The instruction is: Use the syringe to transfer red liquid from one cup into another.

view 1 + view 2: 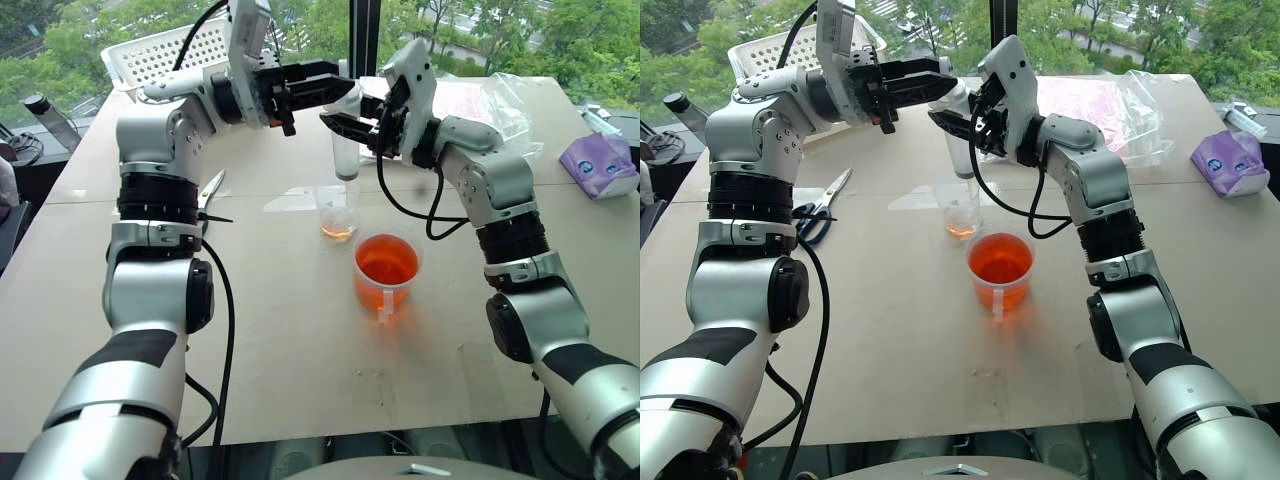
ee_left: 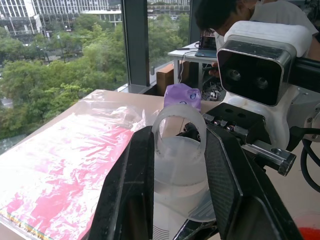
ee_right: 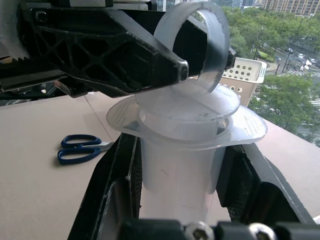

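On the table, handled cup (image 1: 386, 268) holds red liquid (image 1: 385, 262)

Silver arms — black joints, cables

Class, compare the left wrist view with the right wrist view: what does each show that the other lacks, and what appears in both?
Left wrist view: a pink-printed clear plastic bag, a purple tissue pack, a person behind the table.

Right wrist view: blue-handled scissors, a white perforated basket, the right gripper clamped round the syringe barrel.

Both: the large clear plastic syringe with its ring-topped white plunger, which the left gripper holds.
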{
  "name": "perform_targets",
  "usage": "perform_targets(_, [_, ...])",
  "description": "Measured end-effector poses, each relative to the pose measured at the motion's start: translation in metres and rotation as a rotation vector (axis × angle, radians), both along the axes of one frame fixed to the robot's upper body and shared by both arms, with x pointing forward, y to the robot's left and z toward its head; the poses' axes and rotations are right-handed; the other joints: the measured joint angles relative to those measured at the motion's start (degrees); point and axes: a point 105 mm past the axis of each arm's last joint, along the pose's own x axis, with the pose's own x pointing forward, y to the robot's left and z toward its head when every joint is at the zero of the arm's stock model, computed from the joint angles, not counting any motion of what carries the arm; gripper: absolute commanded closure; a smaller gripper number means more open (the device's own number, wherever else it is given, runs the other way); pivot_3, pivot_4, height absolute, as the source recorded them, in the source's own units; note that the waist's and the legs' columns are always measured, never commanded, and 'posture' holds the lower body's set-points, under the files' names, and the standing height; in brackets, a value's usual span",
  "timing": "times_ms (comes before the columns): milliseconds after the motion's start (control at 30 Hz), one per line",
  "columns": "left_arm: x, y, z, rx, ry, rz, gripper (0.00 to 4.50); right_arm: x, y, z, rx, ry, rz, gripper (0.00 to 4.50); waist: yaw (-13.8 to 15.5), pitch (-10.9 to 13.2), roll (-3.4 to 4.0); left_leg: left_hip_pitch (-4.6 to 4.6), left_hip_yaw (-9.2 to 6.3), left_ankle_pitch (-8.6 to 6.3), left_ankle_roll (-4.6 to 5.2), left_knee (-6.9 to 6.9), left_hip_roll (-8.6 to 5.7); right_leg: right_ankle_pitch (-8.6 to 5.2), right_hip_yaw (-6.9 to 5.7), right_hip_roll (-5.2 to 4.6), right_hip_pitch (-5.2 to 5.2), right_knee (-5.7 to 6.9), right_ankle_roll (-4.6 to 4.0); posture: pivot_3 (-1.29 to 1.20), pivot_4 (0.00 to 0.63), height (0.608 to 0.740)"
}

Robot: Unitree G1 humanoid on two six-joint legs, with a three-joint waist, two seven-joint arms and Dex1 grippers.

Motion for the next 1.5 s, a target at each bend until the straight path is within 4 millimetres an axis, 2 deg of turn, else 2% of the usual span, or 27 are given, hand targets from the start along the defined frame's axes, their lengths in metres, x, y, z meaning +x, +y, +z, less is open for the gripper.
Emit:
perform_targets(267, [0.000, 0.001, -0.003, -0.002, 0.015, 0.000, 3.63, -0.001, 0.001, -0.002, 0.004, 0.037, 0.009, 2.94, 0.0, 0.0, 0.00, 0.00, 0.00, 0.00, 0.00, 0.00, 0.00, 0.00, 0.00, 0.00, 0.00, 0.00, 0.00, 0.00, 0.150, 0.740])
perform_targets(333, [0.000, 0.001, -0.002, -0.013, 0.023, -0.003, 2.57, -0.001, 0.001, -0.002, 0.005, 0.039, 0.010, 2.94, 0.0, 0.0, 0.00, 0.00, 0.00, 0.00, 0.00, 0.00, 0.00, 0.00, 0.00, 0.00, 0.00, 0.00, 0.00, 0.00, 0.150, 0.740])
perform_targets(500, [0.000, -0.002, -0.006, -0.025, 0.049, -0.017, 0.30, -0.003, -0.003, 0.008, 0.044, 0.020, 0.007, 2.94, 0.0, 0.0, -0.01, 0.00, 0.00, 0.00, 0.00, 0.00, 0.00, 0.00, -0.01, 0.00, 0.00, 0.00, 0.00, 0.00, 0.150, 0.740])
perform_targets(533, [0.001, -0.001, -0.007, -0.026, 0.056, -0.010, 0.11, -0.005, -0.002, 0.012, 0.053, 0.008, 0.010, 2.94, 0.0, 0.0, 0.00, 0.00, 0.01, 0.00, 0.00, 0.00, 0.00, 0.00, 0.02, -0.01, -0.01, 0.00, 0.00, 0.00, 0.150, 0.740])
perform_targets(767, [-0.003, 0.006, -0.004, -0.056, 0.078, -0.039, 0.11, -0.009, 0.000, 0.019, 0.073, -0.008, 0.026, 2.94, -0.1, 0.0, 0.00, 0.00, 0.01, 0.00, 0.00, -0.01, 0.00, 0.00, 0.01, 0.01, -0.01, 0.01, 0.00, 0.00, 0.150, 0.740])
perform_targets(967, [-0.010, 0.031, 0.008, -0.071, 0.072, -0.024, 0.11, -0.021, 0.003, 0.029, 0.123, -0.005, 0.062, 2.94, -0.6, 0.0, 0.00, 0.00, -0.02, 0.00, 0.00, -0.04, 0.00, 0.00, -0.03, 0.00, 0.00, 0.00, 0.00, 0.00, 0.150, 0.740])
perform_targets(1133, [-0.014, 0.042, 0.016, -0.136, 0.089, -0.026, 0.11, -0.024, -0.006, 0.023, 0.154, 0.049, 0.053, 2.94, -0.5, 0.0, 0.00, 0.00, -0.03, 0.00, 0.00, 0.01, 0.00, 0.00, -0.02, -0.01, 0.00, 0.00, 0.00, 0.00, 0.150, 0.740])
perform_targets(1333, [-0.022, 0.065, 0.032, -0.239, 0.094, -0.006, 0.11, -0.023, -0.026, 0.024, 0.195, 0.084, 0.002, 2.94, -0.7, 0.0, 0.00, 0.01, -0.03, 0.00, 0.00, 0.01, 0.00, 0.00, -0.01, -0.01, -0.01, 0.01, 0.00, 0.00, 0.150, 0.740])
perform_targets(1433, [-0.024, 0.078, 0.032, -0.226, 0.082, 0.043, 0.11, -0.027, -0.049, 0.038, 0.217, 0.066, -0.034, 2.94, -0.7, 0.0, -0.01, 0.01, -0.03, 0.00, 0.00, -0.01, 0.00, 0.00, 0.00, -0.02, 0.00, 0.02, 0.00, 0.00, 0.150, 0.740])
perform_targets(1500, [-0.025, 0.091, 0.024, -0.218, 0.101, 0.098, 0.11, -0.028, -0.074, 0.048, 0.231, 0.058, -0.083, 2.94, -0.6, 0.0, -0.01, 0.01, -0.03, 0.00, 0.00, -0.05, 0.00, 0.00, -0.01, -0.02, 0.01, 0.00, 0.00, 0.00, 0.150, 0.740])
